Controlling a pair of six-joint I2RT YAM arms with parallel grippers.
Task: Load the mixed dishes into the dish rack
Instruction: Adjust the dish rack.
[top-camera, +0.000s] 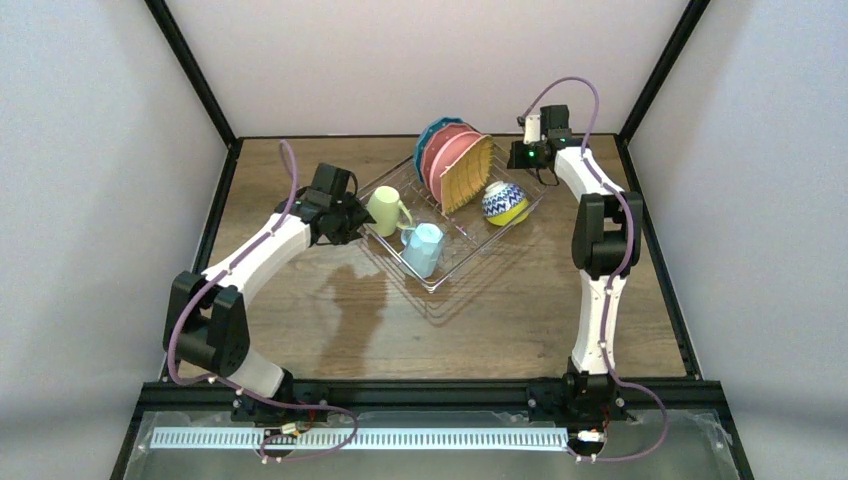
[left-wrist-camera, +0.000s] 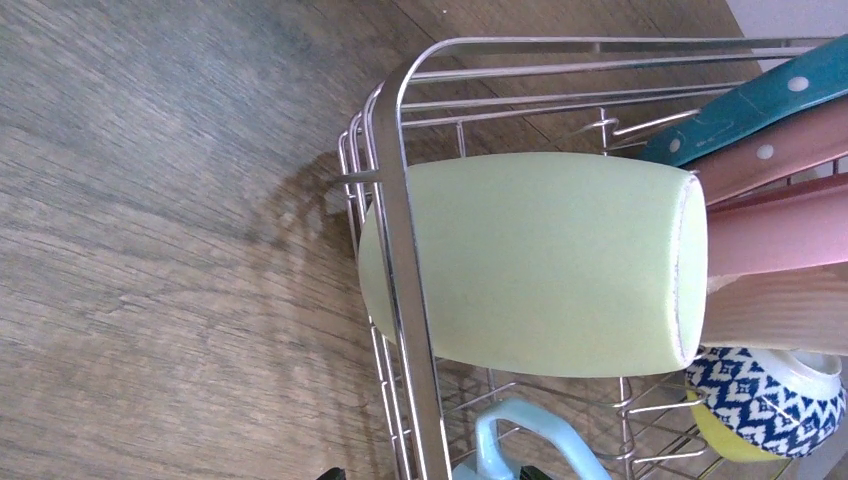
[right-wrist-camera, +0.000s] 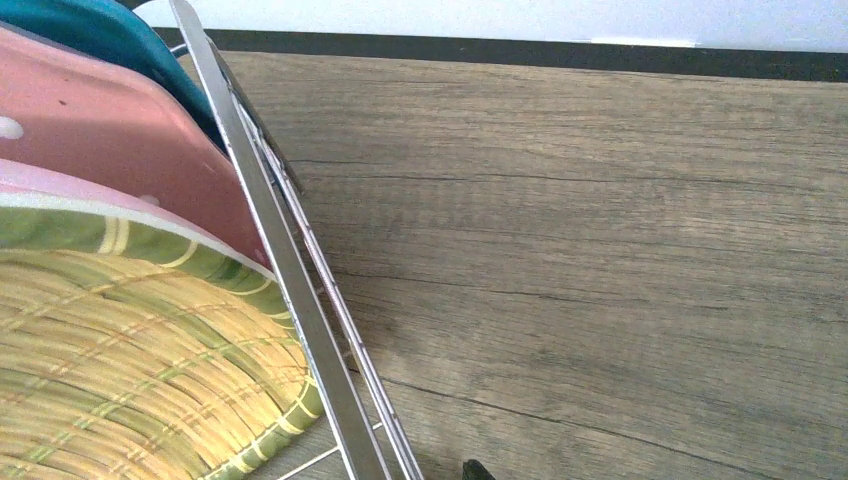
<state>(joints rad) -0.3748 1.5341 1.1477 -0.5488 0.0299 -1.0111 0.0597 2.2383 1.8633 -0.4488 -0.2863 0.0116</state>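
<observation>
Rack (top-camera: 487, 247) of silvery wire sits at an angle in the middle of the desk (top-camera: 520, 320) and holds every dish in view. At its far side plates stand on edge: a blue plate (top-camera: 428, 140), pink plates (top-camera: 448, 158), then a woven plate (top-camera: 470, 178). To their right a patterned bowl (top-camera: 500, 198) rests on a lime bowl (top-camera: 513, 213). A green mug (top-camera: 385, 210) stands in the left corner and a blue mug (top-camera: 422, 250) lies in the near corner.

The left end effector (top-camera: 345, 218) hangs just beside the green mug, astride the rack's rim, with jaws wide apart and the rim between them. The right end effector (top-camera: 528, 152) hovers by the far right rim, near the plates. It seems to carry nothing, but whether its jaws are open or closed cannot be told.

Loading looks finished or nearly so. The risk now lies in the arms moving off. If the left one swings right, it could tip the green mug or hook the wire and drag the rack. If the right one brushes the rim, the leaning plates could topple together, or the patterned bowl could slide off the lime bowl.
</observation>
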